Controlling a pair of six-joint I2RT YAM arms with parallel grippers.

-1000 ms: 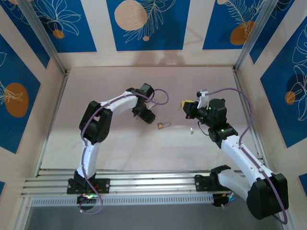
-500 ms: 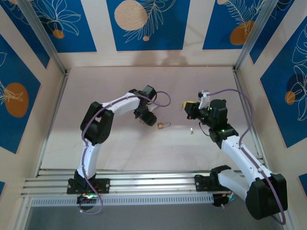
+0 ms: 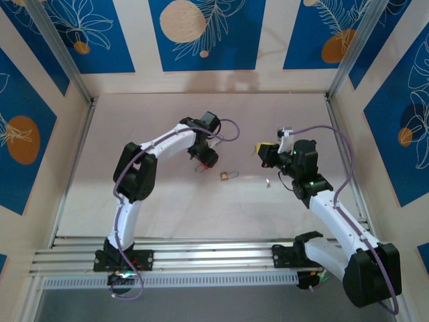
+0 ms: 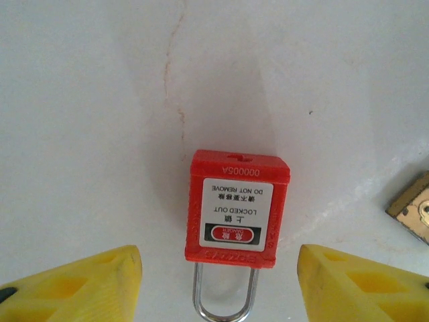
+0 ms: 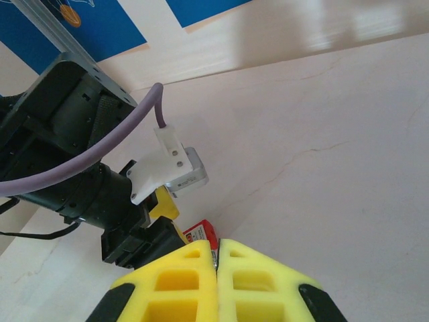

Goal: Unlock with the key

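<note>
Step in hand looks like the grab: red padlock [image 4: 236,208] lies flat between the open fingers [image 4: 87,282] of the left gripper [image 4: 218,267], right gripper [image 5: 217,253] pinched shut, so next up is squeezing its body.

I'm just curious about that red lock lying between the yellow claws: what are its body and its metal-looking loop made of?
The red padlock body looks like moulded plastic, matte, with a glossier printed label stuck on. The shackle is probably polished steel: silvery and reflective.
</note>
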